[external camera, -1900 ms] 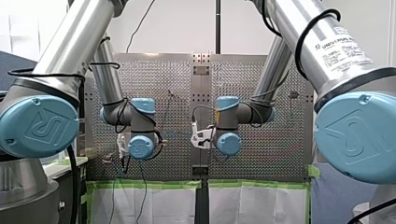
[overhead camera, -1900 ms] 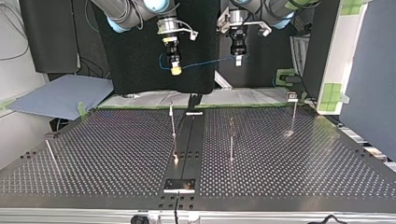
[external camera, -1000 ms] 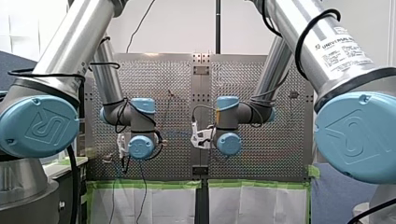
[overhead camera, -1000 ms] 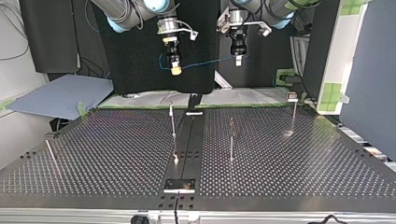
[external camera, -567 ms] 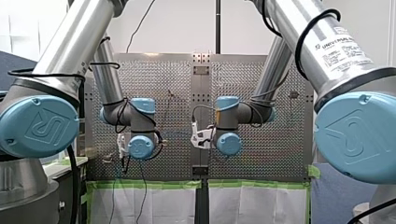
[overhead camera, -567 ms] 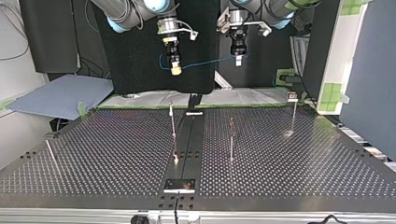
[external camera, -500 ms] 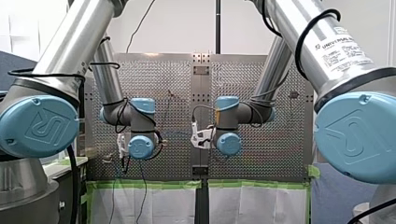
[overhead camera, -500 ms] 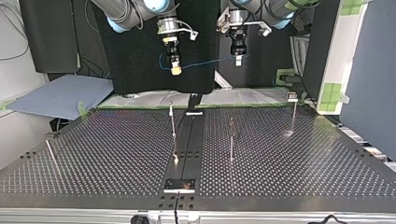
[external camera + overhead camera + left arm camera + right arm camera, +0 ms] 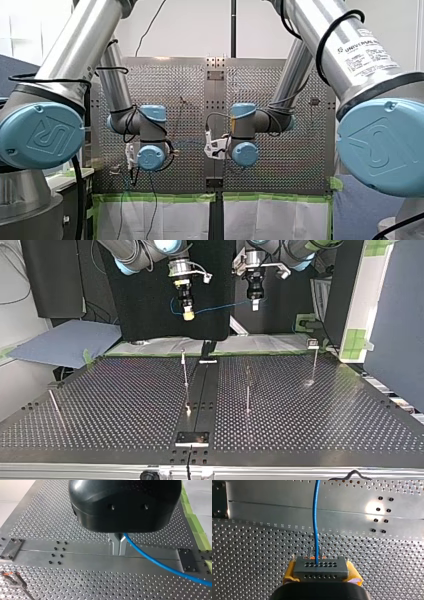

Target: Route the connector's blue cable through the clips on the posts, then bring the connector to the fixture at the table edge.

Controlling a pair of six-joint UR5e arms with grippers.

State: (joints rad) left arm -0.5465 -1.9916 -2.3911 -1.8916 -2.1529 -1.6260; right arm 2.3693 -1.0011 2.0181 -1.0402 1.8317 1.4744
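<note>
The grey connector [image 9: 320, 566] sits between the yellow pads [image 9: 289, 573] of my right gripper [image 9: 321, 575], which is shut on it. Its blue cable [image 9: 315, 522] runs straight ahead from the connector over the perforated table [image 9: 249, 555]. My left gripper [image 9: 119, 548] has its metal fingers shut on the blue cable [image 9: 160, 563], which trails off to one side. In the top view both grippers hang high above the table's far edge, my right gripper [image 9: 188, 315] at the left and my left gripper [image 9: 255, 304] at the right, with the cable [image 9: 220, 306] stretched between them.
Thin posts stand on the table in the top view: one [image 9: 184, 371] by the centre rail, one [image 9: 247, 387] right of it, one [image 9: 314, 360] at the far right, one [image 9: 54, 407] leaning at the left. A dark plate [image 9: 192, 438] lies at the near edge.
</note>
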